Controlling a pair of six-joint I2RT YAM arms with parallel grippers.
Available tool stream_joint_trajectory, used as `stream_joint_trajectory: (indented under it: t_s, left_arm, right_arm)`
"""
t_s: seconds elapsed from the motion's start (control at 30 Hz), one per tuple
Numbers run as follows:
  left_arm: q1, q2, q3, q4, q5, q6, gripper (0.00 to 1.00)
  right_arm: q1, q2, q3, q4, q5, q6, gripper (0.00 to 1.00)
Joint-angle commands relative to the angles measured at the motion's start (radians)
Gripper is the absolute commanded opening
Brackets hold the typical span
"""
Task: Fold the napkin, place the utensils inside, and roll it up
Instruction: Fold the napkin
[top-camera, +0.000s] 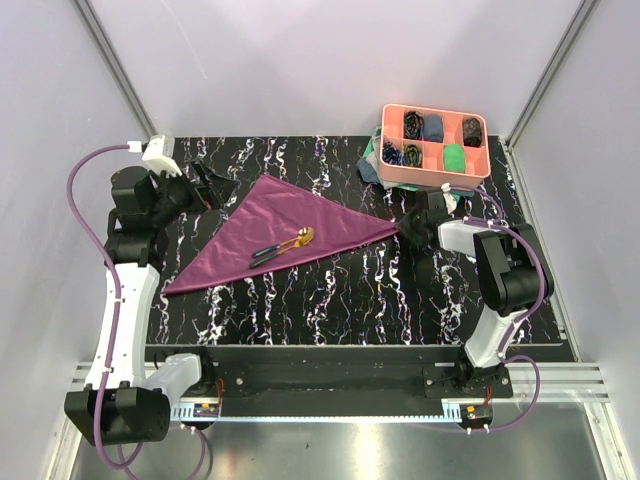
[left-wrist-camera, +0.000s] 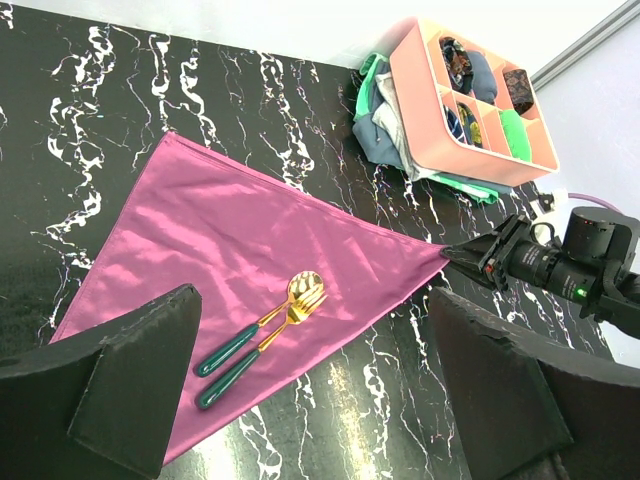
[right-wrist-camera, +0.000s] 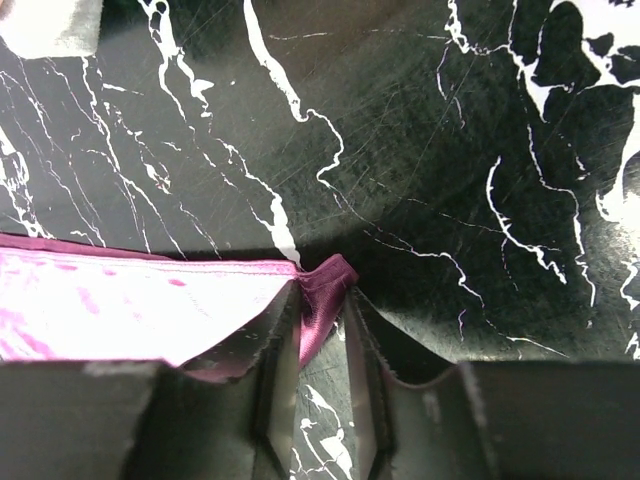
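In the top view the black marble-patterned tabletop (top-camera: 400, 300) fills the middle of the frame, walled in by white panels. Its broadest bare stretch runs along the lower part, below the napkin and across to the lower right. The napkin (top-camera: 270, 212) lies flat as a plum triangle left of centre. Its apex points to the upper left, one long edge slopes to the lower left near the table's left border, and its sharp right corner reaches toward centre right. The utensils (top-camera: 283, 246) rest on the cloth near its lower edge. In the left wrist view the spoon (left-wrist-camera: 255, 327) and fork (left-wrist-camera: 262, 348) lie side by side and touching, gold heads to the upper right and teal handles to the lower left. A pink divided tray (top-camera: 432, 176) sits at the upper right, holding small cloth rolls, with a teal-green cloth (top-camera: 372, 160) bunched against its left side, both apart from the napkin. The left gripper (top-camera: 205, 185) sits at the upper left near the apex, its fingers (left-wrist-camera: 140, 380) spread wide, holding nothing and clear of the cloth. The right gripper (top-camera: 408, 226) meets the napkin's right corner. In its own wrist view the jaws are drawn narrow, the cloth tip bunched upright between them and touching both fingers (right-wrist-camera: 275, 370).
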Motion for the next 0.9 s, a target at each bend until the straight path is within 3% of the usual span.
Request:
stream_joint_trajectory:
  t_s: [0.0,0.53,0.87]
  left_arm:
    - [0.004,-0.001,-0.001,0.049,0.028,-0.008,0.99]
    - [0.004,0.002,-0.003,0.054,0.043,-0.010,0.99]
    - [0.004,0.005,-0.004,0.059,0.056,-0.021,0.99]
  right_arm:
    - [-0.002,0.008,0.014,0.027,0.042,0.000,0.29]
    - [-0.009,-0.020,-0.008,0.027,0.097,-0.012,0.01]
    - [-0.004,-0.133,0.014,-0.032,0.094,-0.127,0.00]
